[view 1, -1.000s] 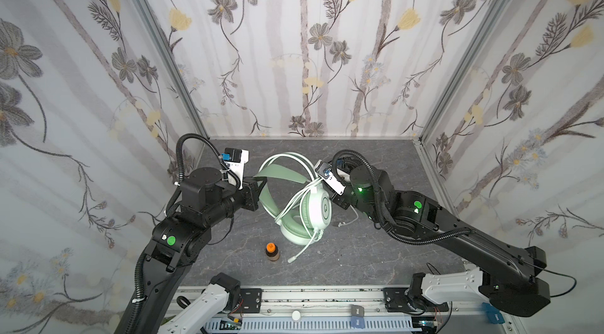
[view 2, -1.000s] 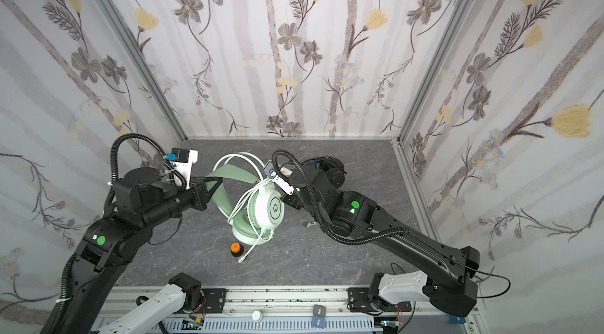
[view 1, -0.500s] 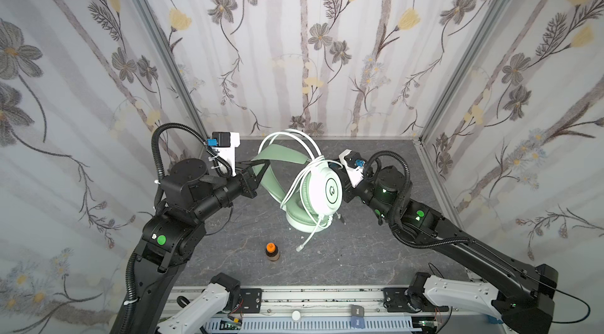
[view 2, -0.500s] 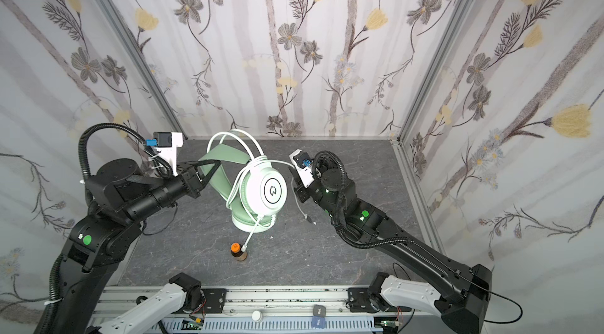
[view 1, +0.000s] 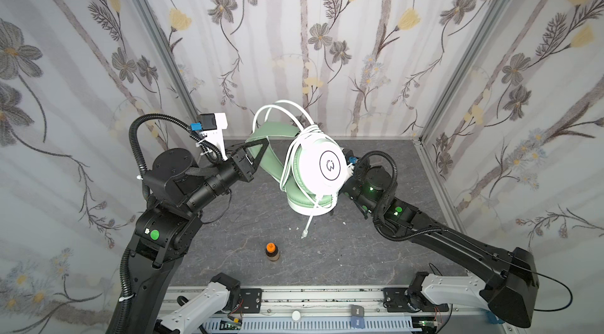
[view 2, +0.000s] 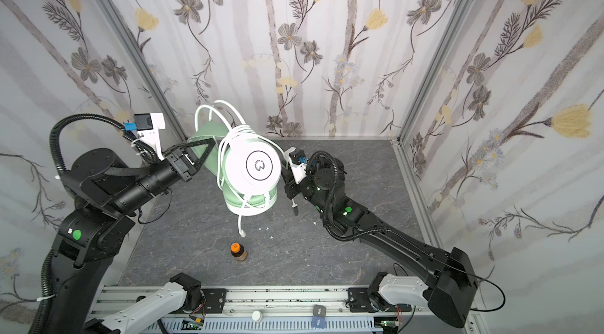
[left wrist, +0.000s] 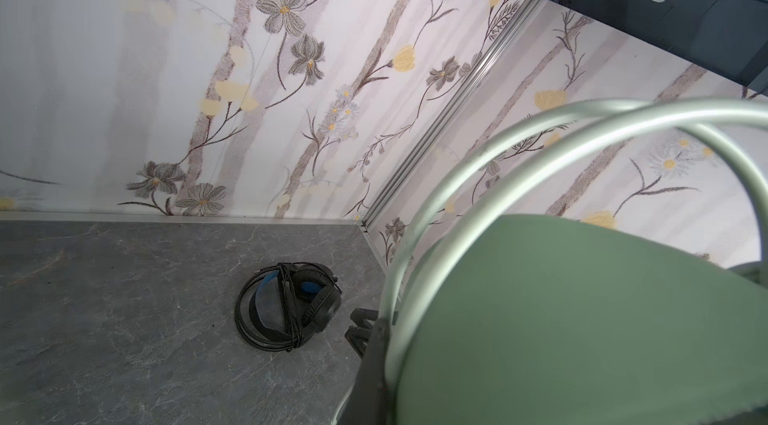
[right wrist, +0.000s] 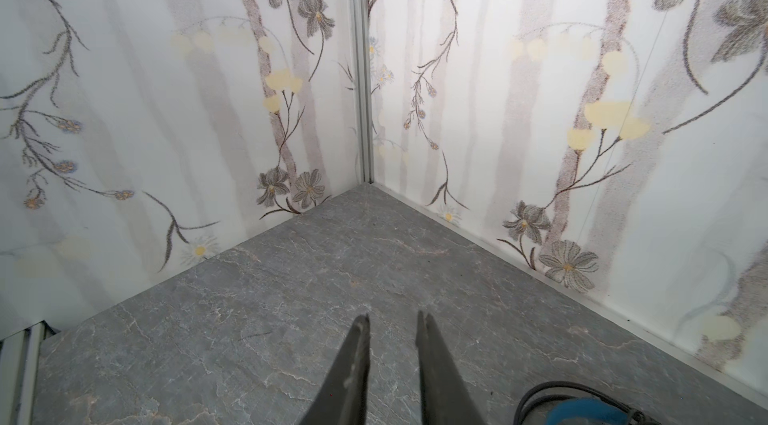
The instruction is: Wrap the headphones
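We see the mint-green over-ear headset with white cable (view 1: 315,169) raised above the middle of the grey stone-patterned table (view 1: 376,250), between both arms, its headband in the left gripper (view 1: 261,149). In front of it, a small orange-capped brown bottle (view 1: 272,252) stands on the table. The black corded headset with blue inner band (left wrist: 286,306) lies towards the back right corner, near the right gripper (right wrist: 392,321).

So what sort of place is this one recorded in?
Likely a lab robot cell, not a home: floral-papered panels in aluminium framing, a grey slab table, and a metal mounting rail along its front.
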Controlling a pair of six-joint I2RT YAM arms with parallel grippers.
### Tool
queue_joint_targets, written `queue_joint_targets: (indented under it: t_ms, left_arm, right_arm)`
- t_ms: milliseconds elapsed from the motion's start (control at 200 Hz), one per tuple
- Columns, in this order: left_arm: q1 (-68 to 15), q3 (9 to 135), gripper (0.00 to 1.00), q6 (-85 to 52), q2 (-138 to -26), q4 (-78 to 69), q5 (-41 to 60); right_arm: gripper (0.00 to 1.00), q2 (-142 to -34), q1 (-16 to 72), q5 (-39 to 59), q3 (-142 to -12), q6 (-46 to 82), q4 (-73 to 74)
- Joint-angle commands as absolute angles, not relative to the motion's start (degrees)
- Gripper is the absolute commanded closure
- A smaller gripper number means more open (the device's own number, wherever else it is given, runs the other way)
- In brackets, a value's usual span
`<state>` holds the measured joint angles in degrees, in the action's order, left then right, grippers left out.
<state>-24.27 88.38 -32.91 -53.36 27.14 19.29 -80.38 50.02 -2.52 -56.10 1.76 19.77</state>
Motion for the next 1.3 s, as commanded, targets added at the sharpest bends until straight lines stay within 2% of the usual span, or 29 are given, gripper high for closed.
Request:
queue_joint_targets:
  t_ms: [0, 85, 285, 535, 714, 809, 1294]
  left_arm:
    - [-24.16, 89.97, 1.0, -36.3, -53.61, 21.0, 17.79]
    - [-24.15, 91.33, 1.0, -36.31, -54.06, 20.84, 17.45]
    - [-23.73, 92.88, 1.0, -35.71, -55.11, 21.28, 16.55]
    - [-22.24, 92.81, 1.0, -37.41, -56.71, 19.14, 16.9]
    - [-21.65, 93.25, 1.0, -37.71, -57.83, 18.66, 17.46]
    - [-21.12, 92.93, 1.0, -37.86, -58.1, 18.58, 17.84]
    - [-19.87, 90.06, 1.0, -38.23, -57.76, 18.19, 17.67]
  right_arm:
    - [0.78, -82.34, 50.04, 0.73, -55.23, 5.29, 25.95]
    - [0.77, -83.66, 50.13, 1.74, -54.44, 6.52, 26.89]
    - [0.67, -83.6, 49.99, 2.24, -50.87, 9.07, 29.68]
    - [0.68, -83.24, 50.08, 2.97, -47.17, 10.94, 29.61]
    - [0.56, -82.48, 50.1, 3.96, -45.28, 11.34, 28.67]
    - [0.53, -81.37, 50.1, 3.96, -43.59, 11.63, 28.57]
    - [0.5, -75.59, 51.0, 2.48, -36.63, 11.88, 23.9]
